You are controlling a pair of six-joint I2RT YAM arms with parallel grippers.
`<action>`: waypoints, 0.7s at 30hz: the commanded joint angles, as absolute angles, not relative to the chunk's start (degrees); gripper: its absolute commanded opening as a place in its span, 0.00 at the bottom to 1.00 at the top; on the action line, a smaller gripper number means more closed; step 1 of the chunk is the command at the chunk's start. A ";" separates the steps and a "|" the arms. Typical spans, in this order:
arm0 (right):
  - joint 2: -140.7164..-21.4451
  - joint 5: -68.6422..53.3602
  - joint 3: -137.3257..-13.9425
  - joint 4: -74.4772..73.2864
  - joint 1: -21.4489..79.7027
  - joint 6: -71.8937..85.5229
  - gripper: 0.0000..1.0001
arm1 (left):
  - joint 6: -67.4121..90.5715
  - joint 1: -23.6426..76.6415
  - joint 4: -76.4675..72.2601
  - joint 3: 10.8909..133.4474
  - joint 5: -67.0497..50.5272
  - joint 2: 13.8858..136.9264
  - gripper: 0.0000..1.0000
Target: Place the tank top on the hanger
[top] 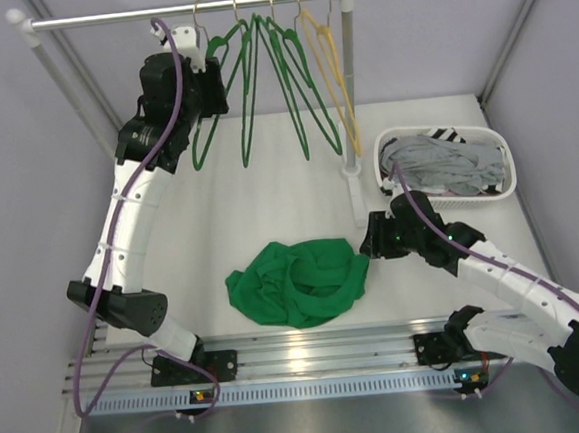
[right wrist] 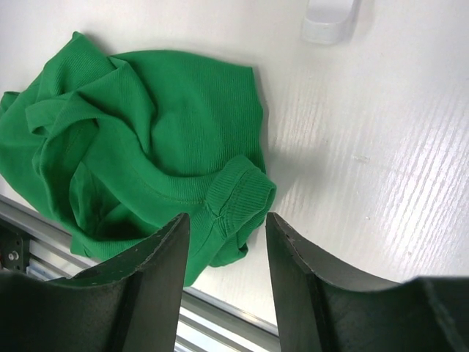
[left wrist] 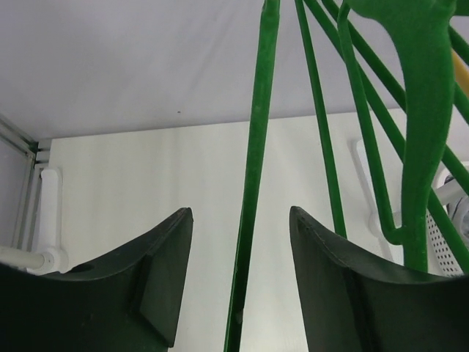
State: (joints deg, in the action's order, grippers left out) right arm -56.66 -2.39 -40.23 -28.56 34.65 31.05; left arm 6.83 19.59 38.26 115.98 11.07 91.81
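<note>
The tank top (top: 300, 281) lies crumpled on the white table near the front edge; it also shows in the right wrist view (right wrist: 146, 147). My right gripper (top: 370, 240) is open just to its right, and in the right wrist view (right wrist: 227, 220) a folded ribbed edge (right wrist: 242, 192) of the tank top lies between the spread jaws. My left gripper (top: 211, 82) is raised at the rail, open, with a thin bar of a green hanger (left wrist: 253, 220) between its jaws, touching neither. That hanger (top: 203, 133) is the leftmost on the rail.
Several more green hangers (top: 279, 77) and a yellow hanger (top: 334, 83) hang on the metal rail (top: 183, 12). The rack's white post (top: 350, 121) stands right of them. A white basket (top: 512, 174) of grey striped clothes sits at the right.
</note>
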 commanded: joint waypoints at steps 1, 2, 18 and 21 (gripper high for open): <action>-55.99 -1.23 -42.01 -27.68 35.42 30.06 0.46 | 5.45 19.25 36.91 115.14 10.90 91.58 0.60; -55.81 -1.14 -42.01 -27.77 35.42 29.88 0.45 | 5.45 19.25 37.18 115.05 11.07 91.58 0.58; -55.46 -0.18 -41.66 -27.95 35.42 29.62 0.41 | 5.10 19.42 34.89 113.99 13.09 89.65 0.28; -55.55 -0.18 -41.57 -27.86 35.42 29.53 0.41 | 4.57 19.60 34.63 114.43 13.97 89.74 0.26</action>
State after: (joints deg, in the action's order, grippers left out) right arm -56.62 -1.08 -40.23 -28.84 34.65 30.44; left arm 5.78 19.59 37.93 113.34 12.19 92.09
